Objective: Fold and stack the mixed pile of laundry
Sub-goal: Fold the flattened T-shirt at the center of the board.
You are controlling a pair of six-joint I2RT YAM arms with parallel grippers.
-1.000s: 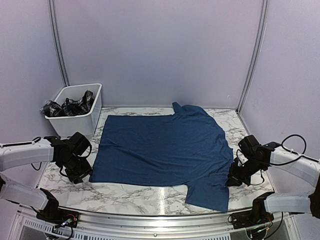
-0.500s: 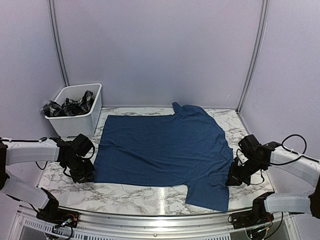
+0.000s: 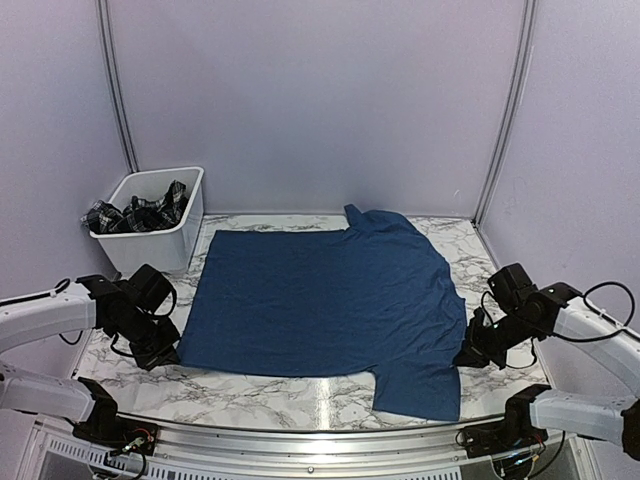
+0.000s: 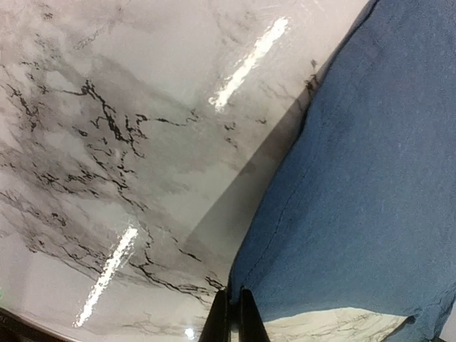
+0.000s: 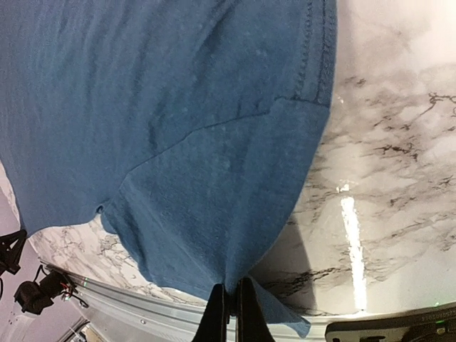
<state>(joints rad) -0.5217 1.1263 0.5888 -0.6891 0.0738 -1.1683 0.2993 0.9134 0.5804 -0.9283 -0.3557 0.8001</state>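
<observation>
Both grippers are pinched shut on the navy t-shirt [image 3: 320, 295], spread flat on the marble table [image 3: 280, 395], the left gripper [image 3: 168, 345] at its near-left hem corner and the right gripper [image 3: 470, 355] at its near-right sleeve edge, so the fold should go best if they rise evenly together with the cloth taut.

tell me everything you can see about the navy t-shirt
The navy t-shirt is plain, soft knit cloth with stitched hems, spread nearly flat on the marble table, with faint wrinkles across it. One short sleeve points to the far side, the other lies at the near right. The left gripper is shut on its near left corner, the right gripper on the near sleeve's edge.
</observation>
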